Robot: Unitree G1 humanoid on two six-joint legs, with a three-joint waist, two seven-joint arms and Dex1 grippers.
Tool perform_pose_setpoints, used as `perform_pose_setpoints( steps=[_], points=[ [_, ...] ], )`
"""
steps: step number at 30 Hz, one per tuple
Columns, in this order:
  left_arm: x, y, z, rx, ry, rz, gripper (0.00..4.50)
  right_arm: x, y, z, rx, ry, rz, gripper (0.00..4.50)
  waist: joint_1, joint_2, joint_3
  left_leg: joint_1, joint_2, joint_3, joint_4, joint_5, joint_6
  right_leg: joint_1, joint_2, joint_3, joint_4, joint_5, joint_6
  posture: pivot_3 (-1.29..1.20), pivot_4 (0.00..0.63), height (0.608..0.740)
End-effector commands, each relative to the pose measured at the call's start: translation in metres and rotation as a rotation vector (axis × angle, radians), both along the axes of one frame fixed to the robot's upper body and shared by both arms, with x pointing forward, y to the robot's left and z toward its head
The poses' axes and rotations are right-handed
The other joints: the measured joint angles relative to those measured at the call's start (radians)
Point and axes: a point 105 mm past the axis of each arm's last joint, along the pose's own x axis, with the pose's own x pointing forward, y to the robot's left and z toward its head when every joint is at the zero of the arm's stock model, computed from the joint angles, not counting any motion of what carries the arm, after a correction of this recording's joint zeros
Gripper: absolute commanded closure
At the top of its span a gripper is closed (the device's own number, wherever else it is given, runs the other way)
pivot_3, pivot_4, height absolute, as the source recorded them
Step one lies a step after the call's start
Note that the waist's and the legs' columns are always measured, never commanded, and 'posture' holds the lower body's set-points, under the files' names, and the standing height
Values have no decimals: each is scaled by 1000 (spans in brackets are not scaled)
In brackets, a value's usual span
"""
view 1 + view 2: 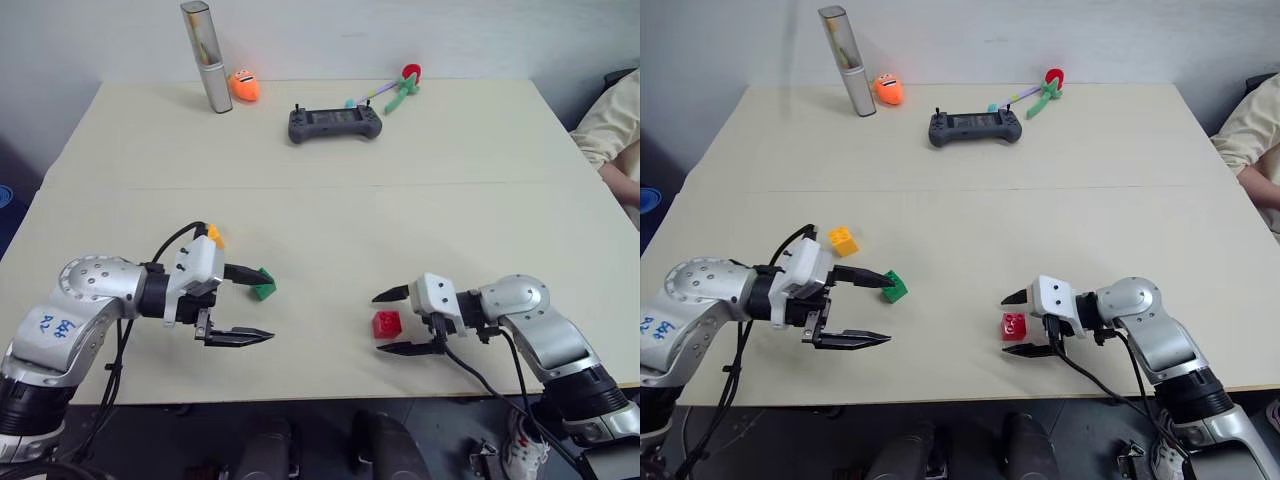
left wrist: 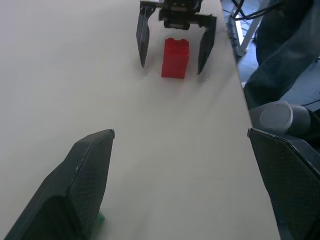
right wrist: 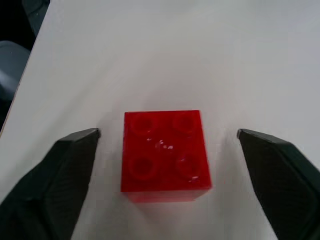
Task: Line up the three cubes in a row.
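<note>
The right gripper (image 1: 1022, 324) stood with its two black fingers spread wide, holding nothing, and the small red plastic building-block cube (image 1: 1015, 326) with studs on top sat on the pale table (image 1: 1060, 200) squarely between them. In the right wrist view the red cube (image 3: 165, 155) lay in the middle of the gap, clear table showing on either side of it, so neither finger touched it. That was the relation the coming move seemed to turn on: the cube lay right in the line of these fingers, which pointed low across the table toward the robot's left, and a simple closing would probably have caught it on two flat faces. Being square, it offered no long axis to choose.

The left gripper (image 1: 870, 310) was likewise wide open and empty. The small green studded plastic cube (image 1: 895, 287) lay at the tip of its farther finger, just beside it or touching; which could not be told. The left wrist view caught only a sliver of green by one finger. The small yellow-orange studded cube (image 1: 843, 239) stood a little farther back on the table, near the left wrist. Green and yellow-orange lay near each other on the robot's left; the red one lay well apart on its right, so the row was judged not yet formed, and the right arm was plainly the nearer to the red cube.

Farther off stood a grey handheld controller (image 1: 976, 127), a rounded orange toy (image 1: 889, 90) and a tall silver tube (image 1: 847, 61). A person's sleeve (image 1: 1250, 130) was cut off at the table's right edge.
</note>
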Motion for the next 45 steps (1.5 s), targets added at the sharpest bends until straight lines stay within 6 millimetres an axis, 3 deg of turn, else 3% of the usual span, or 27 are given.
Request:
perform_pose_setpoints(
  steps=[1,6,11,15,21,24,30,33,36,43,45],
  points=[
    [-7,32,5,-34,-36,226,0,-2,-8,41,69,-63,-1,9,1,0,0,0,1,0,-1,0,0,0,0,0,-1,0,0,0,150,740],
    [-20,79,-14,-40,-24,589,0,-5,-18,71,132,-66,-33,9,10,0,0,1,0,-1,0,-1,0,2,-1,-1,-2,0,0,0,150,740],
    [-34,80,-28,-26,-8,641,0,-13,-25,78,113,-58,-23,9,27,-1,0,1,0,-3,1,-4,0,2,-4,-1,-6,0,0,0,150,740],
    [-18,67,-25,-63,-40,638,0,-14,-24,82,114,-59,-23,9,33,-1,0,1,0,-3,1,-7,-5,2,-4,-1,-6,0,-1,0,150,740],
    [23,19,-22,-119,-52,499,0,-18,-21,87,116,-75,-22,9,33,-2,-1,1,-1,-2,1,-4,0,2,-3,-1,-1,0,0,0,150,740],
    [40,4,-22,-119,-46,460,0,-22,-20,87,101,-79,-15,9,33,-2,-1,0,-1,-1,2,-4,1,2,-1,-1,-1,0,0,0,150,740],
    [59,-11,-48,21,-20,426,0,-26,-23,91,89,-74,-31,9,29,-2,-1,1,-1,0,2,-3,1,2,0,0,-1,0,0,0,150,740],
    [68,-18,-51,6,-30,423,0,-33,-20,89,89,-69,-11,9,32,-2,-1,0,-1,0,3,-3,1,2,-1,-1,-1,0,0,0,150,740],
    [73,-24,-44,-38,-43,405,599,-35,-17,88,97,-71,-16,0,35,-2,-1,-1,0,-2,7,-3,1,2,-1,-1,0,0,0,0,150,740],
    [75,-22,-42,-19,-51,361,2768,-35,-19,87,95,-83,-31,0,33,-2,-1,-2,0,-2,9,-4,1,2,-1,-1,1,0,0,0,150,740],
    [71,-24,-43,5,-46,314,2994,-34,-19,86,90,-89,-34,0,33,-2,-1,-2,0,-2,9,-4,1,2,-1,-1,1,0,0,0,150,740]
  ],
)
